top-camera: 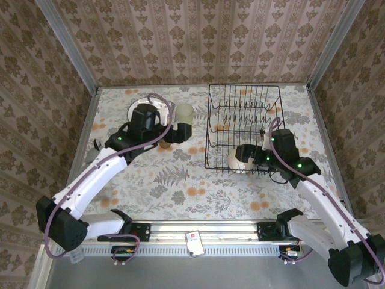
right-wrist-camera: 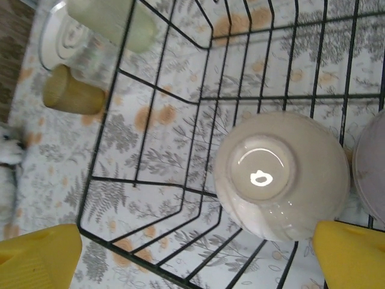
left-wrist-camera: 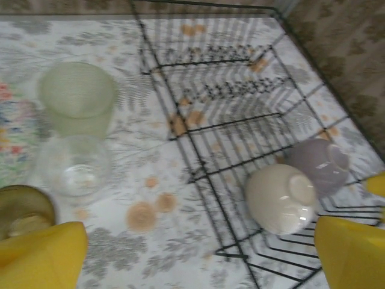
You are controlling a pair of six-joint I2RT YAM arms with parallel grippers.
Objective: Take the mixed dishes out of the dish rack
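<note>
The black wire dish rack (top-camera: 243, 120) stands at the back right of the table. A cream bowl (right-wrist-camera: 281, 174) lies upside down in its near corner, beside a lavender bowl (left-wrist-camera: 319, 165). My right gripper (right-wrist-camera: 195, 259) hovers open just above the cream bowl (top-camera: 239, 162), gripping nothing. My left gripper (left-wrist-camera: 198, 259) is open and empty, left of the rack over the table. Close to it stand a pale green glass (left-wrist-camera: 78, 96), a clear glass (left-wrist-camera: 73, 165) and a small brown cup (left-wrist-camera: 21, 211). A floral plate (left-wrist-camera: 11, 138) shows at the left edge.
A white plate (top-camera: 150, 105) lies on the table behind the left gripper (top-camera: 173, 133). The floral tablecloth (top-camera: 180, 186) is bare in front of the rack. Patterned walls close off the back and sides.
</note>
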